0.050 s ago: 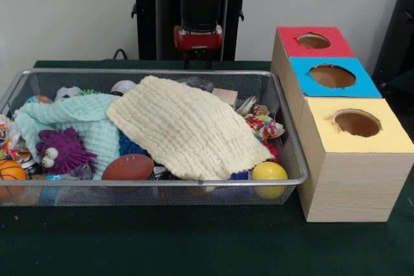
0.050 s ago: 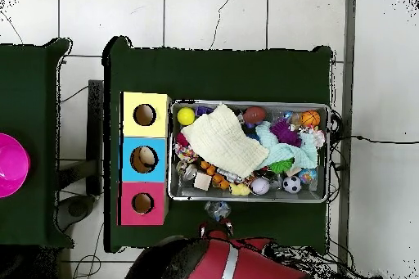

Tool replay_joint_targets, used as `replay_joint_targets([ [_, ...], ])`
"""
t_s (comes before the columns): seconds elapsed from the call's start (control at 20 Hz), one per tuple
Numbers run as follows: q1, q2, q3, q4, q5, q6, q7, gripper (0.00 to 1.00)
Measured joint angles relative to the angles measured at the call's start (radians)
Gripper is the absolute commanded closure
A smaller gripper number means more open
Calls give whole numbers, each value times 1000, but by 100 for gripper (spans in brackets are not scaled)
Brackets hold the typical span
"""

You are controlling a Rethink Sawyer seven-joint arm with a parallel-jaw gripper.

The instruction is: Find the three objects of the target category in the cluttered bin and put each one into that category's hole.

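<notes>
The silver wire-mesh bin point(image 1: 284, 105) is the landmark. Across its middle lies a cream-yellow knitted cloth point(image 1: 187, 124), overlapping a mint-green cloth point(image 1: 77, 117) on one side. A purple spiky toy with googly eyes point(image 1: 61, 150), a brown toy football point(image 1: 128, 167) and a yellow ball point(image 1: 269, 174) sit along the bin's front wall. Beside the bin stands a wooden box with red, blue and yellow hole-tops point(image 1: 349, 182) (three holes). The gripper point(image 1: 198, 63) hangs behind the bin's rear rim; I cannot tell how its fingers stand.
</notes>
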Motion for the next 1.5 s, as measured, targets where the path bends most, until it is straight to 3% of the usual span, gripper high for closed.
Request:
replay_joint_targets([
  [1.15,-4,-9,1,2,0,2,0,100],
  [1.5,-13,-39,16,4,0,45,0,100],
])
